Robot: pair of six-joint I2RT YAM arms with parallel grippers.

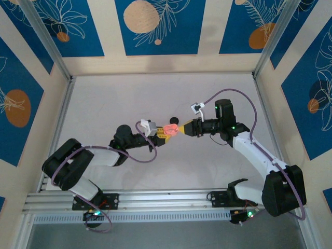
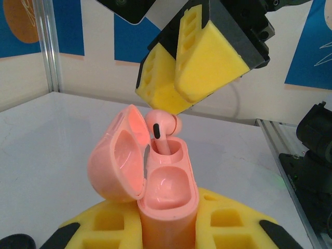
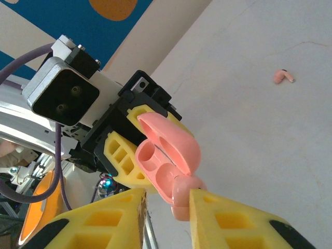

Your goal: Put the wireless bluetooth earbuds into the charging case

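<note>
- The left fingers [image 2: 111,225] clamped the charging case [image 2: 168,194] upright with its lid swung open, presenting both wells to the other arm.
- The right fingers [image 2: 207,62] sat over the pink earbud [image 2: 163,127], whose stem was partly down the far well. Whether they pinched it or only touched it, I could not tell.
- The near well stood empty. A second earbud [image 3: 284,77] lay on the table [image 3: 259,135], well apart.

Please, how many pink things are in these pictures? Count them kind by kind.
Earbuds: 2
Case: 1
Total: 3
</note>
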